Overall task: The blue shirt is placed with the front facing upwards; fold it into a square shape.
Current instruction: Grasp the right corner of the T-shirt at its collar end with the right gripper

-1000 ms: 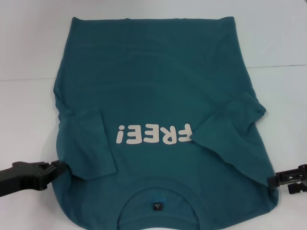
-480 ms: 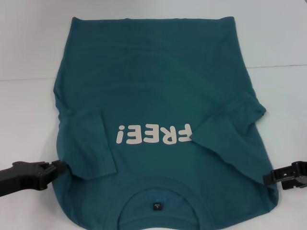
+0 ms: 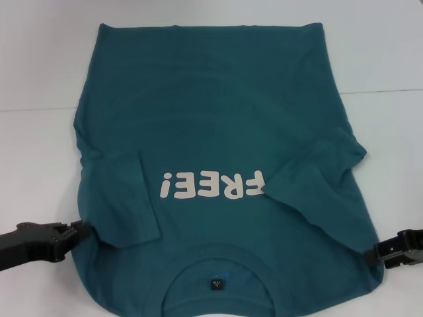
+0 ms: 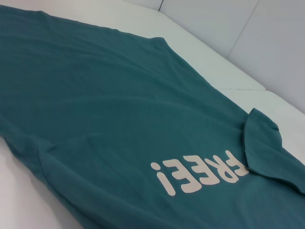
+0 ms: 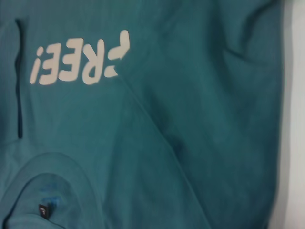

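The blue shirt (image 3: 218,112) lies flat on the white table, front up, with its collar toward me and both short sleeves folded in over the body. White "FREE!" lettering (image 3: 213,185) crosses the chest, and a small dark neck label (image 3: 215,284) sits inside the collar. My left gripper (image 3: 78,231) touches the shirt's left edge beside the folded sleeve. At the right edge near the shoulder, my right gripper (image 3: 371,253) meets the cloth. The left wrist view shows the shirt (image 4: 119,105) stretching away; the right wrist view looks down on the shirt (image 5: 190,95) and its collar.
The white table (image 3: 39,158) shows bare surface on both sides of the shirt and beyond its hem. A faint seam line (image 3: 33,109) crosses the tabletop. No other objects are in view.
My right gripper has shifted slightly, first inward toward the shirt's right edge, then a little lower in the head view. The left gripper and the shirt have not moved.
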